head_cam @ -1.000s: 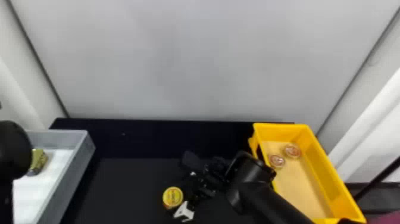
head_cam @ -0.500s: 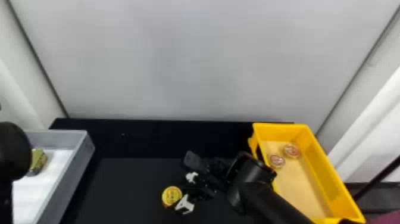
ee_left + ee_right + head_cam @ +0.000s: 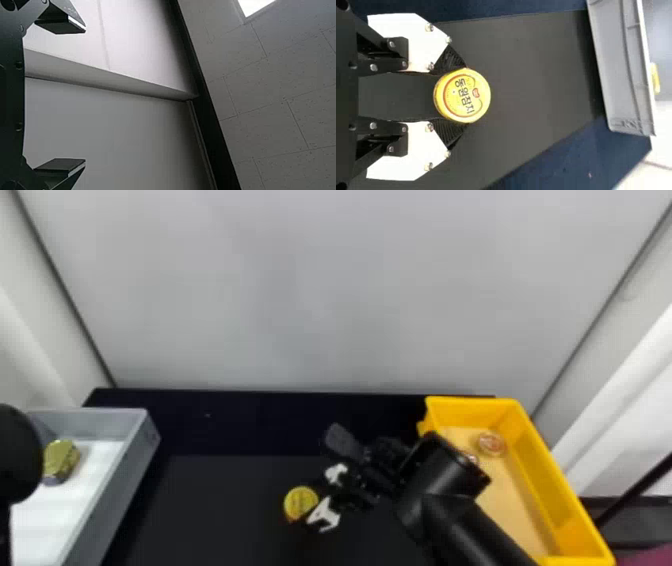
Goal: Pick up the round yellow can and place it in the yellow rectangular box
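Here, the round yellow can [image 3: 463, 95] sits directly between the two fingertips of the right gripper [image 3: 462, 95]; whether it has left the black table [image 3: 220, 510], I cannot tell. Its printed face is up, and being round it has no long side to line up with. The fingers are drawn in to about the can's width, their dark ribbed pads [image 3: 449, 61] appearing to touch it on opposite sides, so it looks gripped. The yellow box [image 3: 555, 490] stands to the robot's right, well apart from the can, so the coming move should be a lift, then a carry to the right. The right arm [image 3: 440, 490] is plainly the nearer one. The left gripper [image 3: 84, 96], its fingers wide apart with nothing between them, faces the wall [image 3: 119, 126] and ceiling [image 3: 277, 91].
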Available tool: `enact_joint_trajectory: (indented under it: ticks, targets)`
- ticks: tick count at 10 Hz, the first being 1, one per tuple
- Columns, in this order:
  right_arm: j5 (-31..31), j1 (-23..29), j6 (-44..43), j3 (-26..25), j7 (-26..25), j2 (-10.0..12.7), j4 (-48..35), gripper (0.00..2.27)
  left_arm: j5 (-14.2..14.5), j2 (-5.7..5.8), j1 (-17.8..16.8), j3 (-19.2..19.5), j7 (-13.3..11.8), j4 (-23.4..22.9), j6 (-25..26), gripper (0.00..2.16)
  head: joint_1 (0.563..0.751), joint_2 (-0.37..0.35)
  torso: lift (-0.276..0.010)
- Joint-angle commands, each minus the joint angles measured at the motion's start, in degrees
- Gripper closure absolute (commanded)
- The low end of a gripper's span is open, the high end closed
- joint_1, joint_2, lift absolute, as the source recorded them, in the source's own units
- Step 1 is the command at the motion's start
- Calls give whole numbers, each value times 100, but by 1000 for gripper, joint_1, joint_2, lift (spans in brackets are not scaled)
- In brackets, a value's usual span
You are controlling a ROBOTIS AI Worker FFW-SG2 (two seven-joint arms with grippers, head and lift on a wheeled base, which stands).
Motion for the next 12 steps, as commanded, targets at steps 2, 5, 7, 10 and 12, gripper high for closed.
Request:
enact_joint_trajectory:
  ticks: [2, 5, 7, 10, 12]
  targets:
    - [960, 582, 930, -1185, 140, -137, -2264, 777, -26, 86, 7, 86, -22, -158, 225, 101, 694, -78, -1]
    - [1479, 582, 1326, -1897, 148, -427, -3231, 777, -87, 192, -46, 112, -84, -290, 471, 101, 694, -78, -1]
    - [1725, 705, 1484, -2451, 166, -655, -3477, 777, -105, 227, -90, 104, -119, -317, 550, 101, 694, -78, 0]
    - [2086, 1057, 1748, -3330, 236, -928, -3784, 777, -114, 218, -108, 112, -137, -317, 577, 101, 694, -78, 0]
    - [2182, 1338, 1792, -3963, 263, -937, -3758, 777, -114, 218, -116, 112, -154, -317, 577, 101, 694, -78, 0]
